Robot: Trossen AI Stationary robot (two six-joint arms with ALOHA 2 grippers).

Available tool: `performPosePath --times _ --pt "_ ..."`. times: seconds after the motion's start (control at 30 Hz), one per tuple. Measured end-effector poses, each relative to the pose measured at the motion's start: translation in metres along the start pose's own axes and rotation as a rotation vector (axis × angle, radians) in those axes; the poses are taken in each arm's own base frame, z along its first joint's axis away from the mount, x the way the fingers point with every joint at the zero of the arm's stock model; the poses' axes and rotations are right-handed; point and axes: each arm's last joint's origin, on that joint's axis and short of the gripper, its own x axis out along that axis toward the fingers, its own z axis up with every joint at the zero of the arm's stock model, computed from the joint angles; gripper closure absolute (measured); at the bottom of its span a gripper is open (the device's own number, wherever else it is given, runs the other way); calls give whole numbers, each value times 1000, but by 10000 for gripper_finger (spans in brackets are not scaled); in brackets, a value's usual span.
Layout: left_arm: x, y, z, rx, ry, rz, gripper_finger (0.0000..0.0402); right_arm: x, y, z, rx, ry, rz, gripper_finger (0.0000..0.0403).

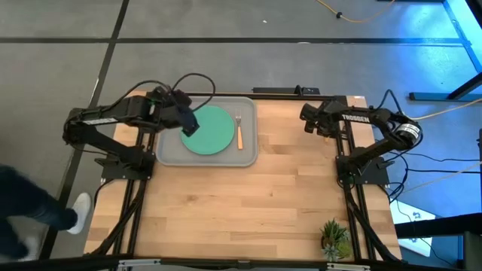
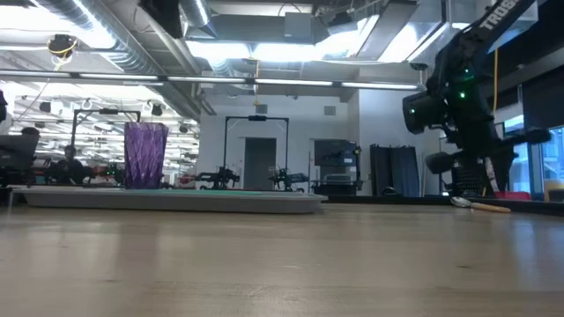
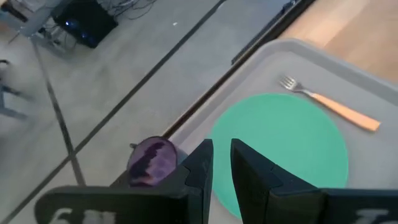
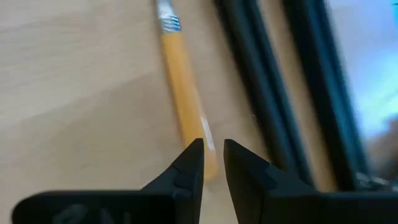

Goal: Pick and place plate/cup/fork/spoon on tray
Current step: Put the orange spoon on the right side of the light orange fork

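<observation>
Your wooden table (image 1: 248, 203) carries the tray (image 1: 169, 154) with plate (image 1: 207, 129), fork (image 1: 239, 132) and cup (image 2: 145, 155); the spoon (image 4: 183, 99) lies off-tray below the right tool (image 4: 212, 163), fingers slightly apart, empty. Left tool (image 3: 221, 163), likewise apart, hovers over the tray

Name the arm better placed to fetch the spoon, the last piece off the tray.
Right. Its end effector hovers directly over the spoon lying on bare wood by the table's right far edge. The left end effector is across the table above the tray, beside the plate.
</observation>
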Motion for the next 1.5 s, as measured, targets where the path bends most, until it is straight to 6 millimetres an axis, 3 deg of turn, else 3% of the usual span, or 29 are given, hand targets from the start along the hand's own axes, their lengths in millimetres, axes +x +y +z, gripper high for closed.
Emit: performPosePath --times 0.2,0.67,1.03,1.5 --pt "19 -8 6 11 42 52 351 13 4 -3 32 -51 67 334" --pt "55 -33 14 146 136 50 351 25 -1 7 43 -80 -4 334" --pt "58 -35 15 144 134 54 351 36 10 6 -57 -27 6 334" --pt "58 -34 15 185 137 55 351 27 22 -7 -189 -57 64 334"
